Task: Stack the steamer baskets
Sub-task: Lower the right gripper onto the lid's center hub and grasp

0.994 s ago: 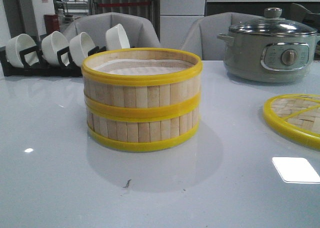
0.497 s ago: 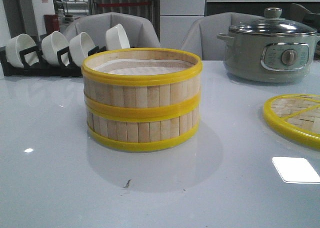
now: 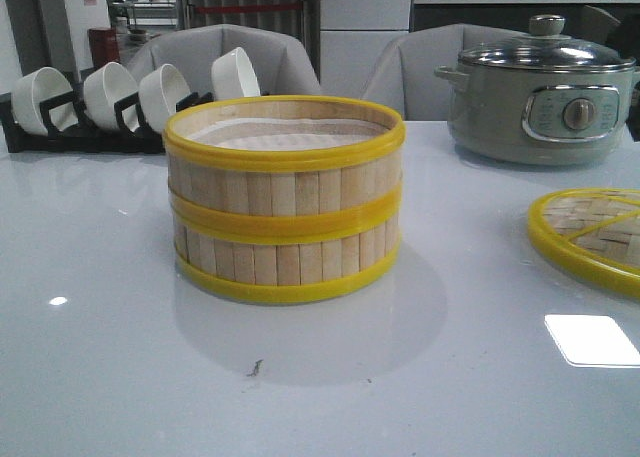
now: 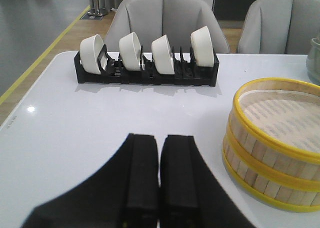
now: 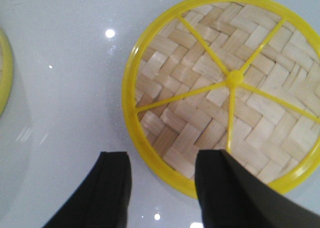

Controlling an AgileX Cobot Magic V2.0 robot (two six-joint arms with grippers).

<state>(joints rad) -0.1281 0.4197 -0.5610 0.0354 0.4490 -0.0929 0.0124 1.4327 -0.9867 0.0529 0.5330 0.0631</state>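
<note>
Two slatted pale-bamboo, yellow-rimmed steamer baskets sit stacked mid-table, likely light, stiff, best gripped by the rim; left gripper pressed together, right gripper spread.

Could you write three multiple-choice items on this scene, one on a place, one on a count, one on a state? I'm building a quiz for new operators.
1. Where does the woven lid lie relative to the steamer baskets, in the front view?
A. On top of them
B. On the table to their right
C. Behind the pot

2. How many white bowls stand in the black rack?
A. Two
B. Six
C. Four

3. How does the left gripper stand?
A. Shut, holding nothing
B. Wide open
C. Clamped on a basket

Answers:
1 B, the lid rests flat on the table at the right edge, apart from the stack.
2 C, the left wrist view shows four bowls on edge in the rack.
3 A, its fingers meet with nothing between them, beside the stack.
</note>
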